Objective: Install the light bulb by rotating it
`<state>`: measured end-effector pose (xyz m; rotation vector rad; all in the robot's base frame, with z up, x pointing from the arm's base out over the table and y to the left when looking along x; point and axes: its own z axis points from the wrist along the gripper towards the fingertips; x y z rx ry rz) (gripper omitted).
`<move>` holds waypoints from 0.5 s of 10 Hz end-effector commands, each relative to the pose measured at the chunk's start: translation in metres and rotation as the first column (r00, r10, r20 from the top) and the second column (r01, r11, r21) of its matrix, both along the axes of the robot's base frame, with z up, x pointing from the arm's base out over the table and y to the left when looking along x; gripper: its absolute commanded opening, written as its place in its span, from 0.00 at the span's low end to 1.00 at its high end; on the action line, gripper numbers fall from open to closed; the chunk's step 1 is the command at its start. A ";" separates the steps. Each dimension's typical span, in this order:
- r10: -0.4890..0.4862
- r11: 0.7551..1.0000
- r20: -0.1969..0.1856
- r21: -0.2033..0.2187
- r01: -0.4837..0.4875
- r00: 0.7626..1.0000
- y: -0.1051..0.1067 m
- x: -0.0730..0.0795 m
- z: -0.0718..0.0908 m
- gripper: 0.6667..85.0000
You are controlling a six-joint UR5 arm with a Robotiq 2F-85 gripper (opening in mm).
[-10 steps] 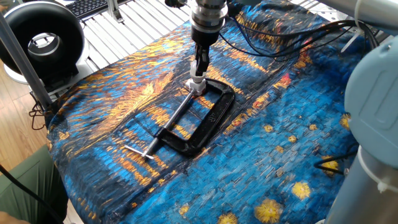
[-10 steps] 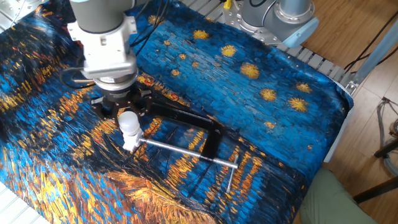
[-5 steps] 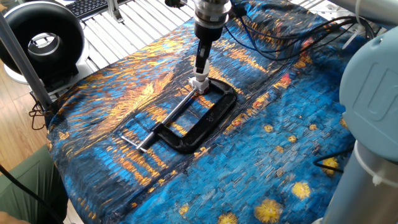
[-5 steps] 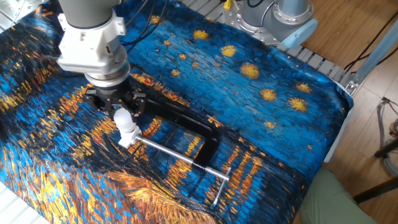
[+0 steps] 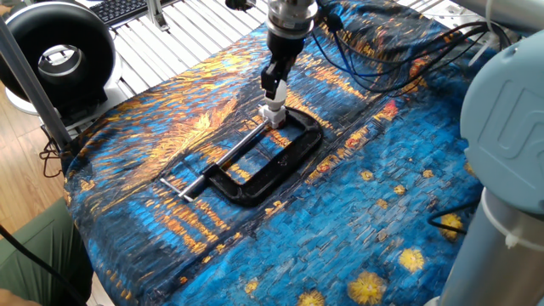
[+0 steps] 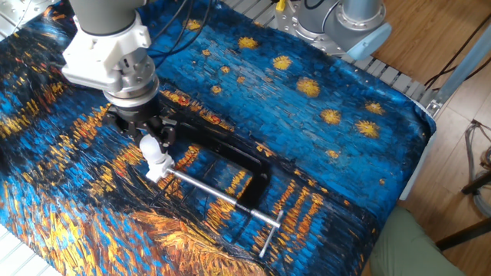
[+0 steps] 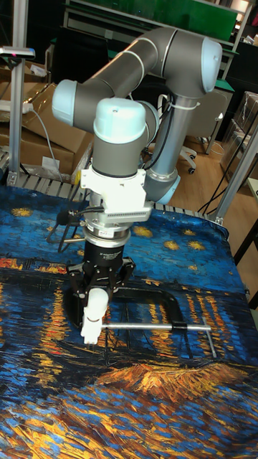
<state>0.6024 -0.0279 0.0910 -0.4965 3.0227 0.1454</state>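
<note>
The light bulb (image 6: 151,148) is small, white and matte. It stands on a white blocky socket base (image 6: 157,169) held in the black C-clamp (image 6: 230,146), which lies flat on the painted cloth. My gripper (image 6: 150,141) comes straight down from above and is shut on the light bulb, with a black finger on either side of it. In the one fixed view the gripper (image 5: 273,90) hides part of the bulb (image 5: 273,103) at the far end of the clamp (image 5: 291,164). The tall fixed view shows the gripper (image 7: 97,292), bulb (image 7: 96,303) and clamp (image 7: 154,292) from the front.
The clamp's long silver screw (image 6: 219,197) ends in a T-handle (image 6: 268,234) resting on the cloth. A black round device (image 5: 55,55) stands off the table's left corner. Cables (image 5: 382,51) trail over the far side. The arm's base (image 6: 345,19) sits at the table's back edge.
The gripper has turned with the bulb in it, and the whole clamp has swung with it; the T-handle end has slid across the cloth. The gripper stays shut.
</note>
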 end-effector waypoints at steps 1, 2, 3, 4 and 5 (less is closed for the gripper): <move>-0.067 0.998 -0.029 0.006 0.067 0.997 -0.001 0.000 0.005 0.39; -0.070 0.998 -0.029 0.000 0.070 0.997 -0.002 0.002 0.004 0.40; -0.076 0.997 -0.031 -0.001 0.076 0.997 -0.002 0.002 0.003 0.42; -0.079 0.997 -0.032 -0.009 0.079 0.996 -0.002 0.001 0.001 0.43; -0.064 0.998 -0.035 -0.013 0.063 0.997 -0.002 -0.001 0.000 0.47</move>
